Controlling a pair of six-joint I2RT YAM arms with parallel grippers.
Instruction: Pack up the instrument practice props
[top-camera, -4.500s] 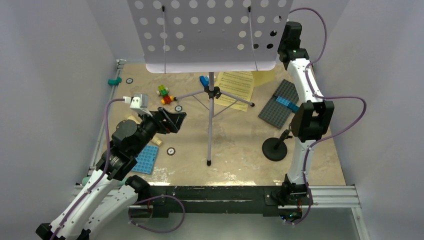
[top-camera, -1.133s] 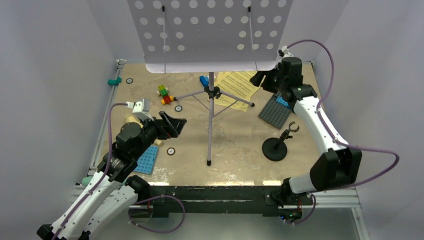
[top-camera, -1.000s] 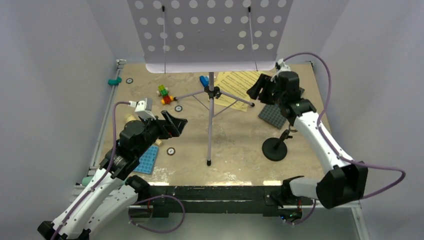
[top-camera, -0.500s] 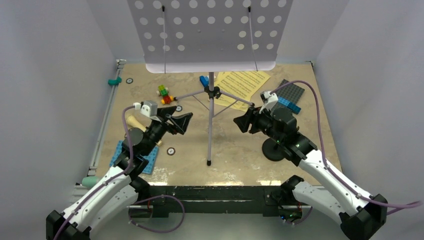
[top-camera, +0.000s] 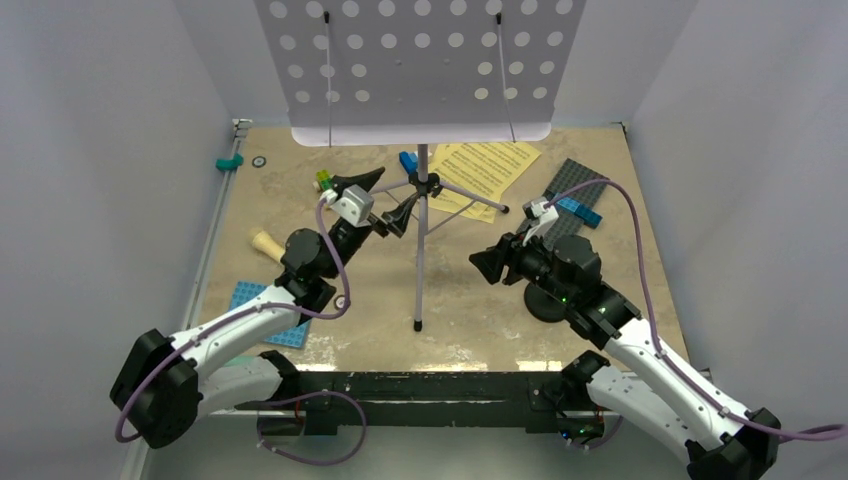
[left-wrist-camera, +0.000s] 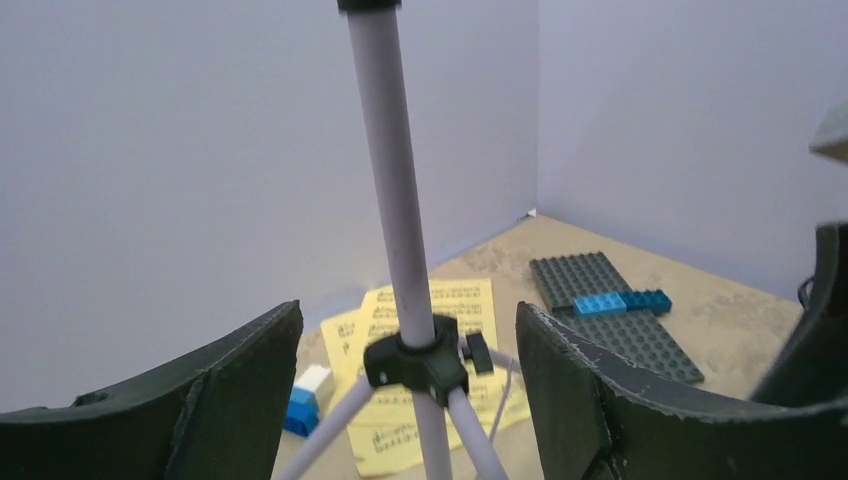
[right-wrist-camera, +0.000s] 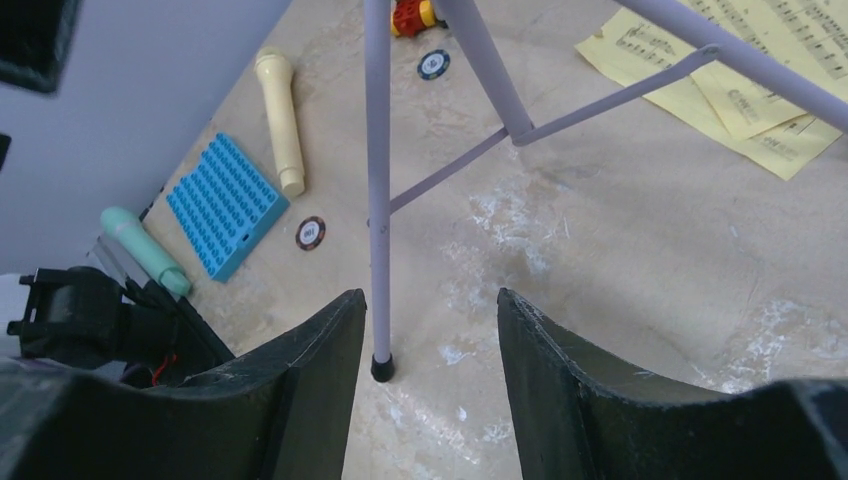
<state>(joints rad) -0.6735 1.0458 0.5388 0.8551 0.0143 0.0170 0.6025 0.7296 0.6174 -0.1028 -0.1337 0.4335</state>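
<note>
Upright at mid-table: stand (top-camera: 420, 250), a thin pale lilac pole on three splayed legs, black hub where the legs meet, wide perforated desk at the top filling the far part of the top view. Flat behind the hub, toward the far right: yellow pages (top-camera: 482, 168), overlapping and printed with staves. On the left, lying flat: cream mic (top-camera: 265, 242), near the blue plate (top-camera: 250, 296). Near right: black mic stand (top-camera: 547, 300), its round base half hidden under the right arm.

Left gripper (top-camera: 383, 200) level with the hub and just left of it, jaws wide apart, holding nothing. Right gripper (top-camera: 490, 260) low, right of the pole and apart from it, jaws parted, nothing between them.

From the left wrist only: pole framed dead centre between the two dark fingers (left-wrist-camera: 235, 400), hub and its side knob close up, pages behind, a blue-and-white brick (left-wrist-camera: 304, 398) at the left, grey plate (left-wrist-camera: 612, 318) with a blue strip across it at the right. Cannot tell there whether the pole sits inside the jaws or just ahead of them. In the top view, nearer fingertip close beside the hub, no contact visible.

From the right wrist only: near leg running down to its black foot in the gap between the jaws, brace rods from pole to legs, mic just beside the blue plate, a teal piece (right-wrist-camera: 145, 250) at the table edge, a small disc (right-wrist-camera: 310, 232). Desk seen in the top view alone.
</note>
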